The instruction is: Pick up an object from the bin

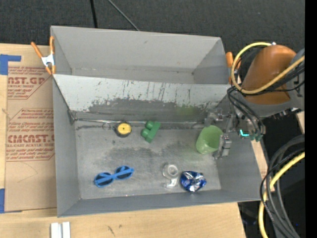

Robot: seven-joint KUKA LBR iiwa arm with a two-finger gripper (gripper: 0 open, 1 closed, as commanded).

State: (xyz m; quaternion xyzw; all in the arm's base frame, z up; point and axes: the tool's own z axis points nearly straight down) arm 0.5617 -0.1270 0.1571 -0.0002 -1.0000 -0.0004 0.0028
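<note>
My gripper [223,142] is low at the right side of the bin, close against the right edge of a light green cup [207,140] that lies near the right wall. Whether the cup is gripped cannot be made out. A crumpled blue and white wrapper [192,181] lies just below the cup near the front wall. A small clear and silver piece [171,173] sits to the wrapper's left.
A green block [150,131] and a yellow round piece [123,129] lie along the back of the floor. A blue figure-eight shaped thing [114,176] lies at the front left. The arm with its orange cover and cables hangs over the right rim.
</note>
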